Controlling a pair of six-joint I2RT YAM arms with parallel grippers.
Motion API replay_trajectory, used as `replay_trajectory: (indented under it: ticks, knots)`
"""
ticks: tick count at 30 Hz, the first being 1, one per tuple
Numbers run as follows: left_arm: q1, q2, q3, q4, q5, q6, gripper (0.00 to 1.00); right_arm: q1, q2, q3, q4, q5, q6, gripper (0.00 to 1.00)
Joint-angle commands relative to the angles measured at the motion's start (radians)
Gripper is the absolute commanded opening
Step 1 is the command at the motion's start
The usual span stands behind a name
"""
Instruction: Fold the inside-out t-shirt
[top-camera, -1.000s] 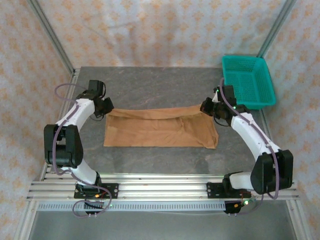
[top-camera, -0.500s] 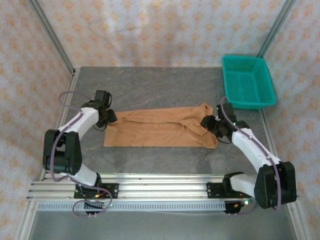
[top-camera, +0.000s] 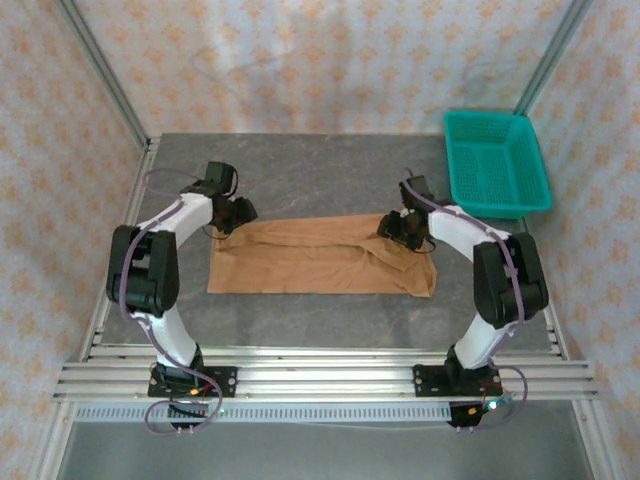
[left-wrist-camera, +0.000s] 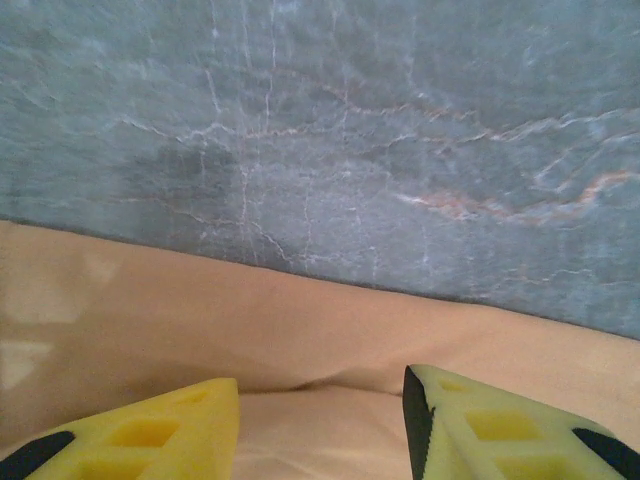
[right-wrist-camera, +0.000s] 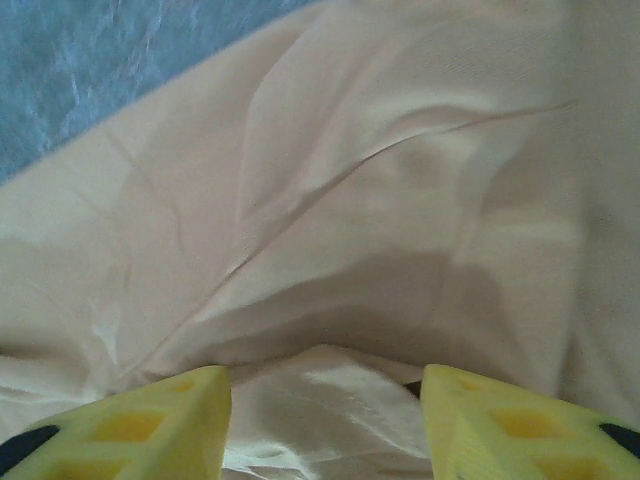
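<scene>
Bare grey table (top-camera: 330, 170) lies open behind the t-shirt (top-camera: 310, 262) as far as the back wall. A narrower bare strip runs in front of it to the metal rail (top-camera: 320, 372) at the near edge. The shirt lies flat across the middle, low enough to pass over. The left gripper (top-camera: 238, 212) sits at its far left corner and the right gripper (top-camera: 392, 226) over its far right part, both with jaws apart. The left arm (top-camera: 140, 275) and right arm (top-camera: 505, 280) bend along the table's two sides, blocking those lanes. A green basket (top-camera: 497, 160) takes up the far right corner. A bunched fold seems to crowd the gap between the right gripper's fingers (right-wrist-camera: 520, 420), though the close view is unclear.
</scene>
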Motion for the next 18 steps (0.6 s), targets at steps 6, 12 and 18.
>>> replay_trajectory:
  ticks: [6,12,18]
  knots:
    - [-0.002,-0.038,0.034,-0.157,-0.177,0.05,0.5,0.022,0.052,0.035,-0.048,0.064,-0.041,0.34]
    - [-0.001,-0.061,0.03,-0.208,-0.234,0.064,0.5,0.029,-0.001,0.023,-0.077,0.047,-0.047,0.0]
    - [0.006,-0.111,0.027,-0.251,-0.312,0.081,0.55,0.049,-0.112,-0.022,-0.123,0.045,-0.045,0.0]
